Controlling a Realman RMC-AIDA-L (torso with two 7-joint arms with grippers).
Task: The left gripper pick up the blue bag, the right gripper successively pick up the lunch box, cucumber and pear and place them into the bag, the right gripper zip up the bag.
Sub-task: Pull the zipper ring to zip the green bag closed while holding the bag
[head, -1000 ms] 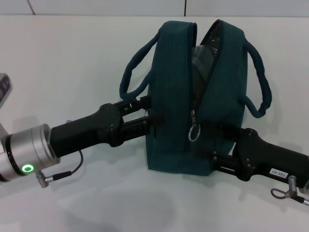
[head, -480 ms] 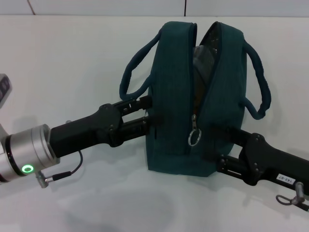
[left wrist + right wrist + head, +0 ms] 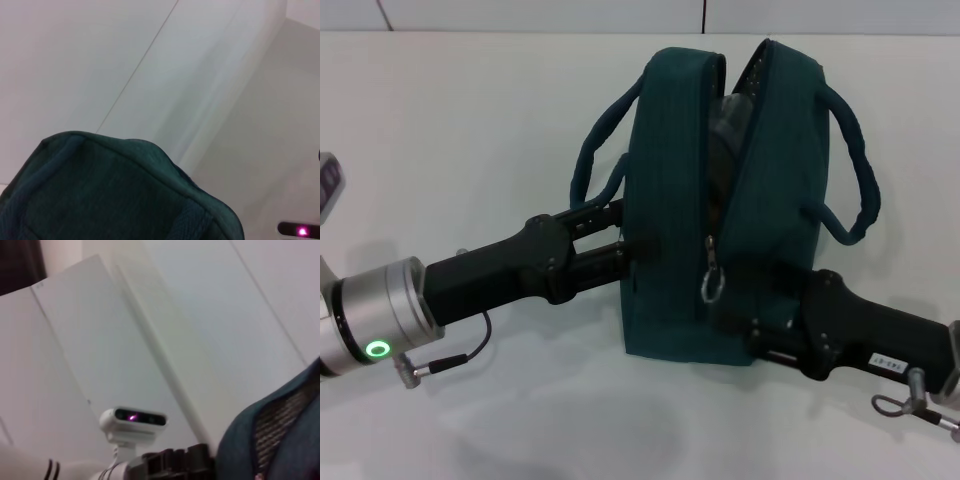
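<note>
- Teal fabric of the blue bag (image 3: 670,200) now leans a bit further to my left than half a second back; it stands on the white table (image 3: 470,120) with its mouth open along the top.
- Ring zipper pull (image 3: 710,285) sits slightly further left and higher than before, low on the near end, so zipping has barely begun.
- Right gripper (image 3: 745,325) has pushed in against the bag's near right base; fingers open, so it does not grip the pull.
- Left gripper (image 3: 625,250) presses into the bag's left side, steadying it; I cannot tell if it is clenched on the fabric.
- Something grey shows inside the opening; lunch box, cucumber and pear are not identifiable.
- Open tabletop behind and left; the right loop handle (image 3: 855,170) hangs near the right arm, a snag risk, I judge.
</note>
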